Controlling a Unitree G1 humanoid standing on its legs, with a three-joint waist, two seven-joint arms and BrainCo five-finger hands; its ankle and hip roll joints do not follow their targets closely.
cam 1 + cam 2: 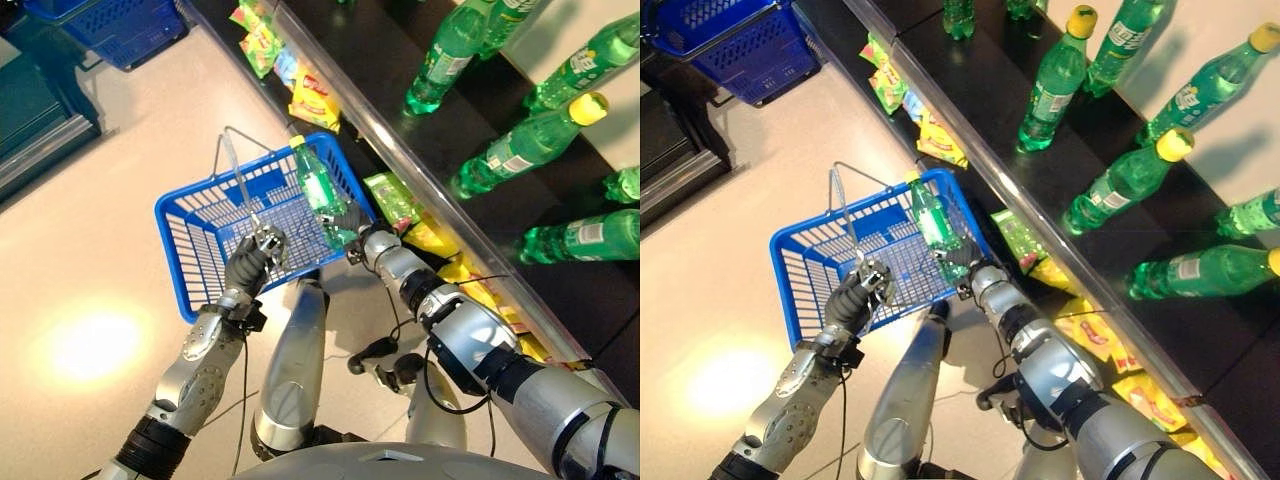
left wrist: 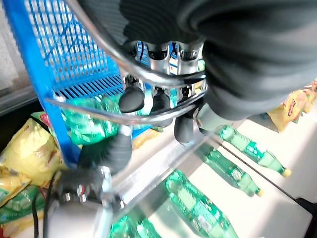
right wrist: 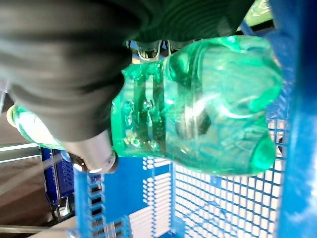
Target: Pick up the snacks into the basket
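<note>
The left hand (image 1: 255, 258) curls its fingers (image 2: 132, 99) round the wire handle (image 1: 238, 180) of the blue basket (image 1: 200, 235), carrying it just off the floor beside the shelf (image 1: 470, 215). To its right, the right hand (image 1: 352, 222) has its fingers closed round the base of a green bottle (image 1: 318, 188), which hangs over the basket's far corner. The bottle's long axis runs away from the fingers, cap end outermost, its body above the basket's mesh bottom (image 3: 218, 198). The basket sits directly below the held bottle, so lowering and letting go looks like the move in hand. Snack packets (image 1: 392, 198) lie along the shelf's lower ledge, just beyond the right hand and nearer to it than to the left.
</note>
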